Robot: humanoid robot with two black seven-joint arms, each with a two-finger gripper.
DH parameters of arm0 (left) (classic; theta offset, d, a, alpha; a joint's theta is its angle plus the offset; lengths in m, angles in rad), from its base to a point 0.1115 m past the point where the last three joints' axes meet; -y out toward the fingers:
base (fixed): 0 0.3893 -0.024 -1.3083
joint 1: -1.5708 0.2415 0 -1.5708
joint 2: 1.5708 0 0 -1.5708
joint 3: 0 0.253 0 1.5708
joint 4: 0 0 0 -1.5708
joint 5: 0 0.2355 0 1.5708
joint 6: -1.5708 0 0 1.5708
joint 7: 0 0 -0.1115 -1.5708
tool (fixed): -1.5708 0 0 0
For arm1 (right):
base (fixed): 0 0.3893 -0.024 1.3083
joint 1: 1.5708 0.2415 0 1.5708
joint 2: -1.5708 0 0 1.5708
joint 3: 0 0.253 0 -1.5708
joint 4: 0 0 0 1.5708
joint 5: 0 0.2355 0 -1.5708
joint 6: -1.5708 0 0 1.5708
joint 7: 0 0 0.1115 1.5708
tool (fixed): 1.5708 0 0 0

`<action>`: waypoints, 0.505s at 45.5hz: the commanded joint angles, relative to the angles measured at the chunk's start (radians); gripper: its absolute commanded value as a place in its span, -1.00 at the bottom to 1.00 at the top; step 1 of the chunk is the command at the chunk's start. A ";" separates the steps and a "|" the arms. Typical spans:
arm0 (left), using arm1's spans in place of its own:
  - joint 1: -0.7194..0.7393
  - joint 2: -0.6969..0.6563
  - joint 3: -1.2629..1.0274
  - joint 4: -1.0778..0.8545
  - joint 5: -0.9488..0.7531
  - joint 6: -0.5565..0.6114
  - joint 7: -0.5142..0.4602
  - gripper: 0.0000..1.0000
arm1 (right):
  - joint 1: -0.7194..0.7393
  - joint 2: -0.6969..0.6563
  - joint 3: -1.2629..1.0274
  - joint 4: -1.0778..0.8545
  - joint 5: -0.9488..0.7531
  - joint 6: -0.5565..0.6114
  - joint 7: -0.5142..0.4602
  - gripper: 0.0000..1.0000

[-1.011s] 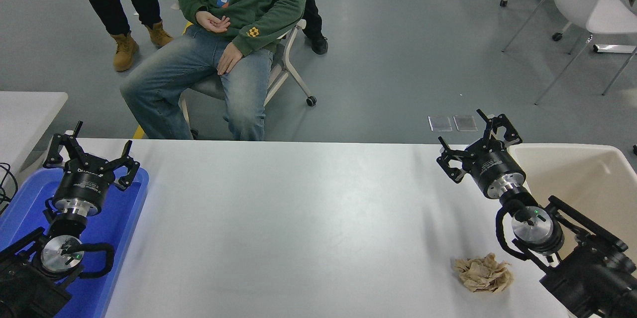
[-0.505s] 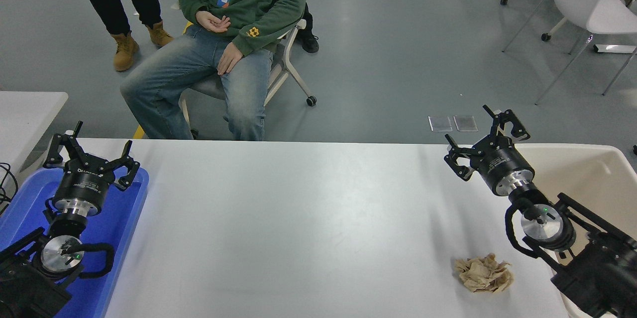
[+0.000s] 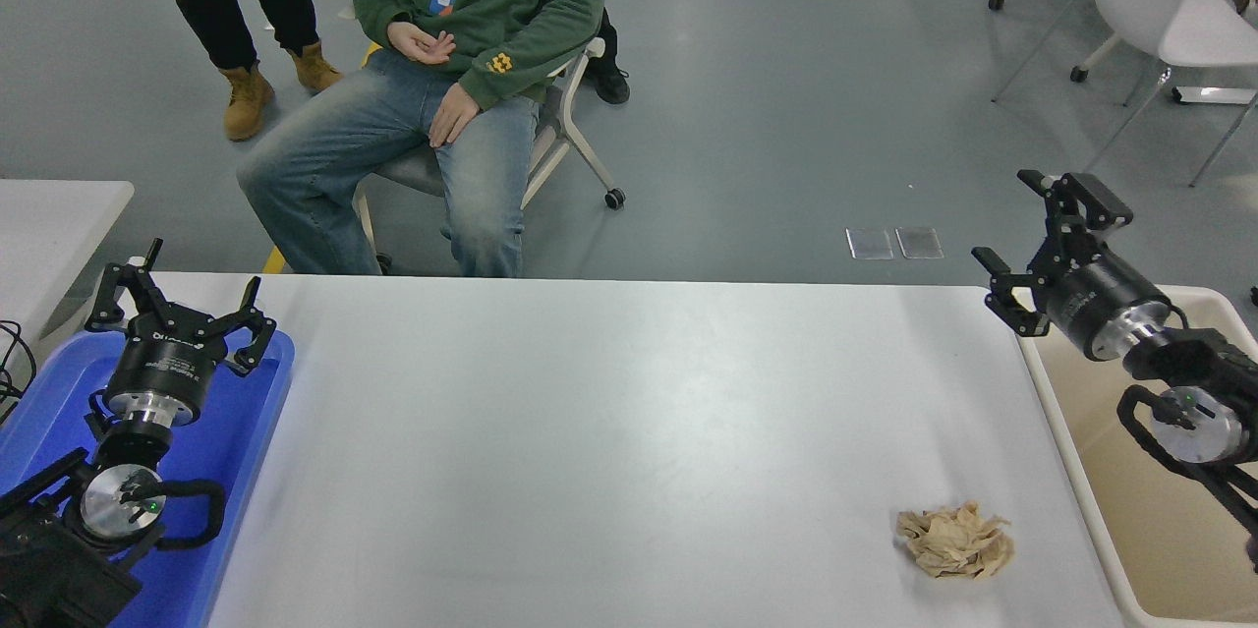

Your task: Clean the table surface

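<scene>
Meanwhile, the right claw has swung out over the bin

Nearest the camera, one crumpled tan paper wad (image 3: 954, 539) lies on the wide white matte counter (image 3: 609, 431), near its front right corner, in the same spot as a second ago. At the lower left the left claw (image 3: 180, 306) is parked above one blue plastic tray (image 3: 231, 451), fingers spread and holding nothing; the tray shows nothing in it apart from the arm over it. The counter fills the middle of the view, from the tray on its left to the bin on its right.

Along the right edge stands one beige plastic bin (image 3: 1057, 412); its visible inside looks bare. The right claw (image 3: 1044, 233) was over the counter's far right corner a second ago; now it has moved right and away from the camera, hanging above the bin's far rim, jaws apart and empty, well apart from the wad.

Beyond the counter, one person in a green sweatshirt and jeans (image 3: 462, 48) sits on a chair, a second person's dark legs and tan boots (image 3: 246, 38) stand at the left, and one white chair (image 3: 1170, 9) is at the far right.
</scene>
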 commanded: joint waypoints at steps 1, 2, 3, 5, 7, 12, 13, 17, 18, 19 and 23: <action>0.000 0.000 0.000 0.000 0.000 0.000 0.000 1.00 | -0.004 -0.227 -0.019 0.172 -0.295 0.004 -0.001 0.96; 0.000 0.000 0.000 0.000 0.000 0.000 0.000 1.00 | -0.006 -0.246 -0.021 0.190 -0.301 0.006 -0.001 0.96; 0.000 0.000 0.000 0.000 0.000 0.000 0.000 1.00 | -0.008 -0.264 -0.021 0.210 -0.305 0.006 -0.001 0.96; 0.000 0.000 0.000 0.000 0.000 0.000 0.000 1.00 | -0.009 -0.299 -0.021 0.245 -0.305 0.007 -0.001 0.96; 0.000 0.000 0.000 0.000 0.000 0.000 0.000 1.00 | -0.011 -0.330 -0.023 0.279 -0.306 0.007 -0.001 0.96; 0.000 0.000 0.000 0.000 0.000 0.000 0.000 1.00 | -0.024 -0.395 -0.024 0.350 -0.312 0.027 -0.001 0.96; 0.000 0.000 0.000 0.000 0.000 0.000 0.000 1.00 | -0.027 -0.407 -0.023 0.361 -0.312 0.029 0.000 0.96; 0.000 0.000 0.000 0.000 0.000 0.000 0.000 1.00 | -0.046 -0.439 -0.026 0.391 -0.328 0.038 0.000 0.96; 0.000 0.000 0.000 0.000 0.000 0.000 0.000 1.00 | -0.050 -0.445 -0.029 0.396 -0.341 0.042 0.000 0.96; 0.000 0.000 0.000 0.000 0.000 0.000 0.000 1.00 | -0.055 -0.450 -0.032 0.401 -0.361 0.047 0.000 0.96; 0.000 0.000 0.000 0.000 0.000 0.000 0.000 1.00 | -0.063 -0.465 -0.053 0.413 -0.459 0.050 0.002 0.95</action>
